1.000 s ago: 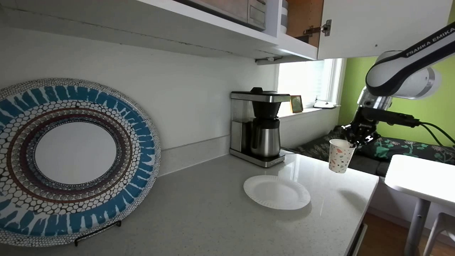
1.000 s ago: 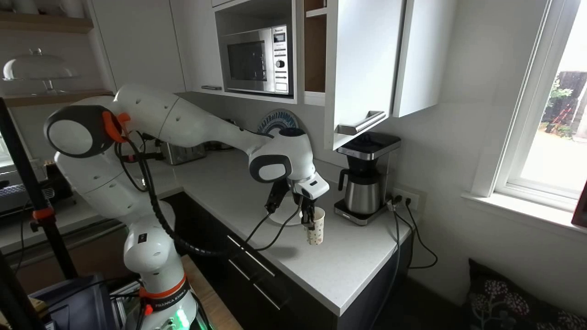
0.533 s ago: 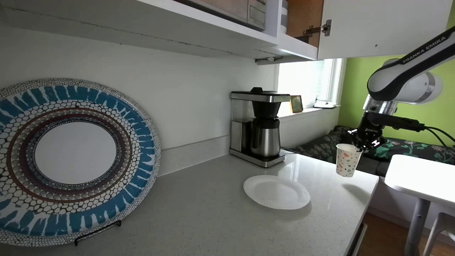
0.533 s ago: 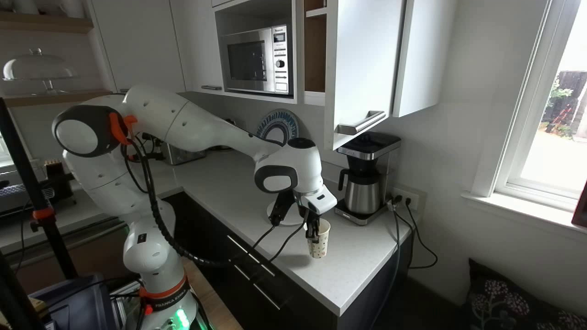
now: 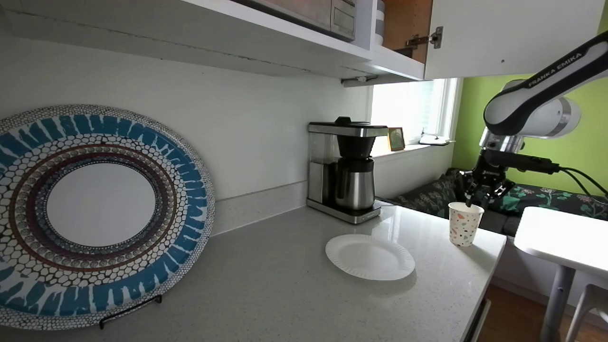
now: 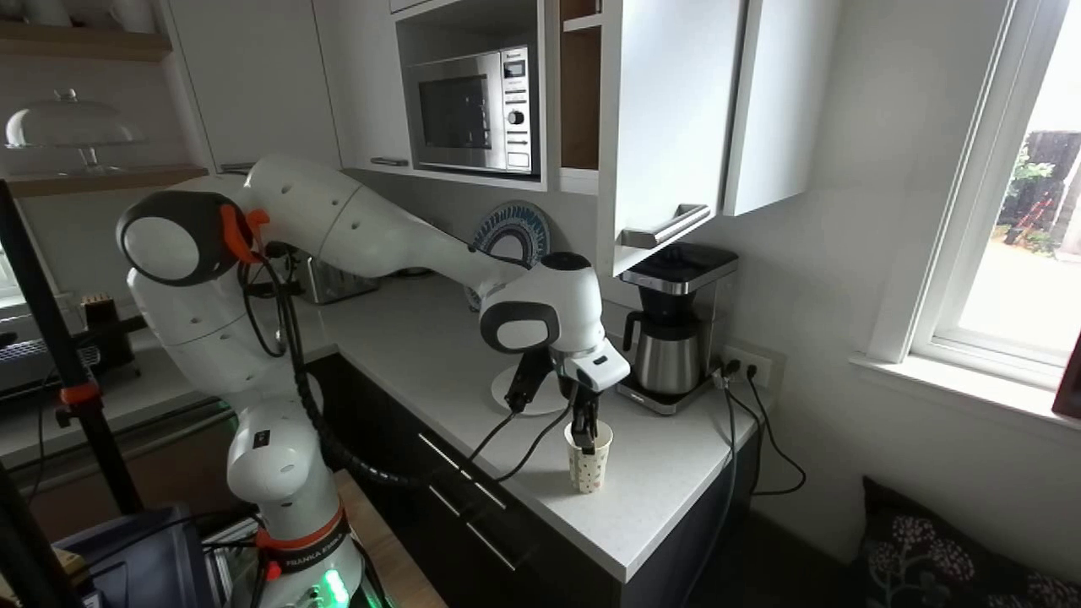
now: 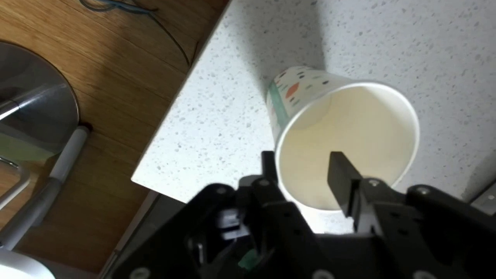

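A paper cup (image 7: 360,124) with coloured specks appears to stand upright on the light speckled counter (image 7: 217,128), close to its corner. My gripper (image 7: 302,157) is at the cup's rim with its jaws parted. In the wrist view the left finger is just outside the wall and the right finger (image 7: 343,178) reaches over the opening, with a gap to the wall. Both exterior views show the cup (image 5: 463,225) below my gripper (image 6: 584,439). Whether the outer finger touches the wall is hard to tell. The cup's interior looks empty.
A white paper plate (image 5: 370,256) lies on the counter. Behind it stands a coffee maker (image 6: 676,338) against the wall. Overhead, a cabinet door (image 6: 667,127) hangs open. A large patterned round plate (image 5: 194,223) leans at the wall. Past the counter edge is a white table (image 5: 565,237).
The cup has come down onto the counter, after a shift toward the counter's end. The jaws, pinched on the cup's wall earlier, have parted and let go of it.
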Robot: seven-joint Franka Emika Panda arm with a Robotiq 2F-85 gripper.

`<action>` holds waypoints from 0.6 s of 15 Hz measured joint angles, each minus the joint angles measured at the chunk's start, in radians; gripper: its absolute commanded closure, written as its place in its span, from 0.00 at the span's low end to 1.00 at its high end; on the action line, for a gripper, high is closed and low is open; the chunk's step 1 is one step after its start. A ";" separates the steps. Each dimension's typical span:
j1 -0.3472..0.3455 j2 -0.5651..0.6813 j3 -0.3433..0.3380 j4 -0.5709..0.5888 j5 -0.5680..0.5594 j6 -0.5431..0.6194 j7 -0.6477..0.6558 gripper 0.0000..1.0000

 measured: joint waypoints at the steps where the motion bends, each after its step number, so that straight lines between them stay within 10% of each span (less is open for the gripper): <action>1: 0.001 -0.011 0.012 0.010 -0.004 -0.002 0.010 0.19; 4: 0.008 -0.071 0.060 0.033 -0.010 -0.022 0.045 0.01; 9: 0.107 -0.152 0.113 0.042 0.123 -0.089 0.038 0.00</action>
